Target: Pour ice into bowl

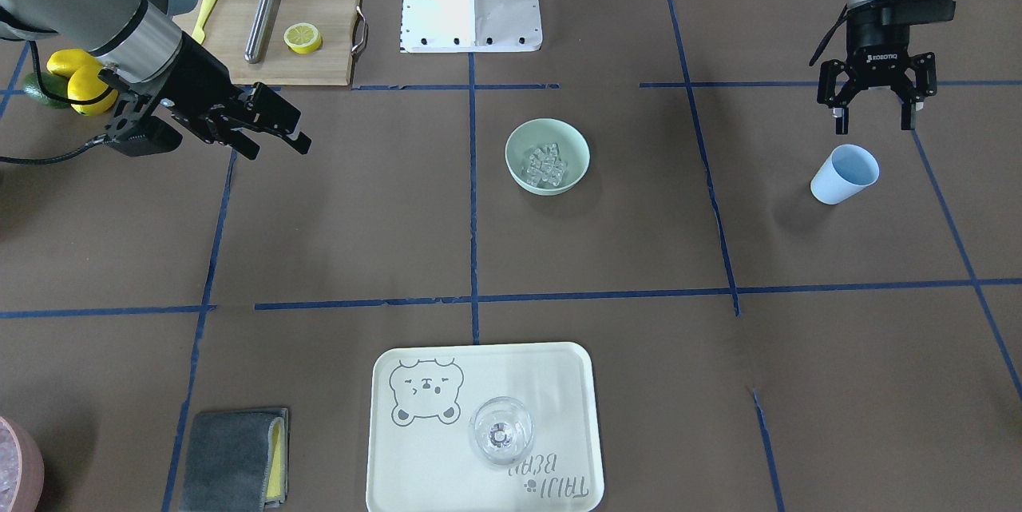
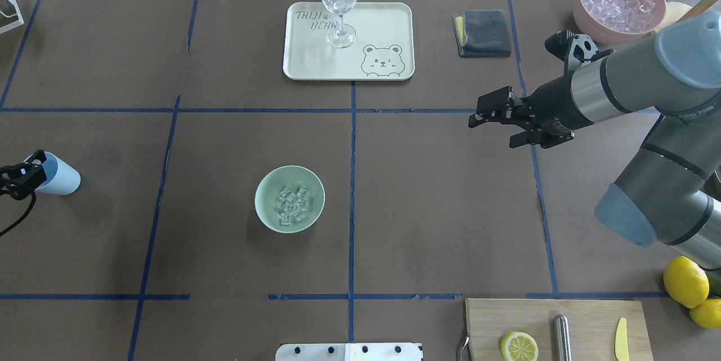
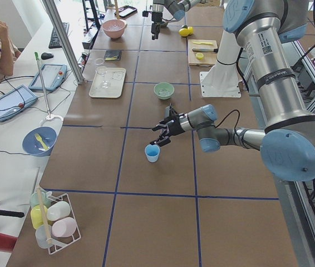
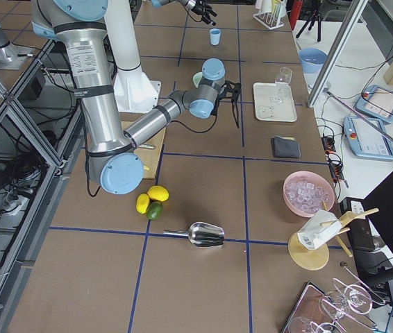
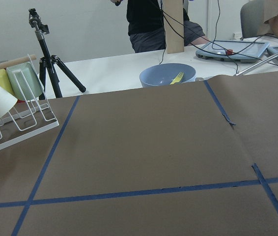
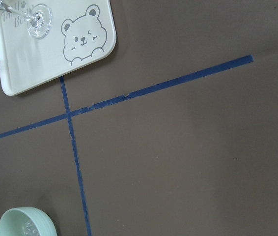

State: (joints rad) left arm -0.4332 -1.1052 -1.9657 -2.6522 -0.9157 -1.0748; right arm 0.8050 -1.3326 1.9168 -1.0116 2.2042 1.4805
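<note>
The pale mint-green bowl (image 1: 548, 181) stands near the table's middle, also in the overhead view (image 2: 267, 212) and at the bottom left of the right wrist view (image 6: 11, 223). A small heap of clear ice cubes (image 1: 544, 163) lies inside it (image 2: 293, 204). A light blue cup (image 1: 845, 173) stands upright and looks empty. My left gripper (image 1: 873, 119) is open and empty, just above and behind the cup, apart from it. My right gripper (image 1: 277, 149) is open and empty, held above the table far from the bowl (image 2: 493, 133).
A cream bear tray (image 2: 383, 23) holds a clear wine glass (image 2: 339, 3). A pink container (image 2: 586, 17) of ice and a grey cloth (image 2: 485, 32) are at the far right. A cutting board (image 2: 586, 321) with a lemon half, rod and knife, and whole lemons (image 2: 684, 281), lie near the robot.
</note>
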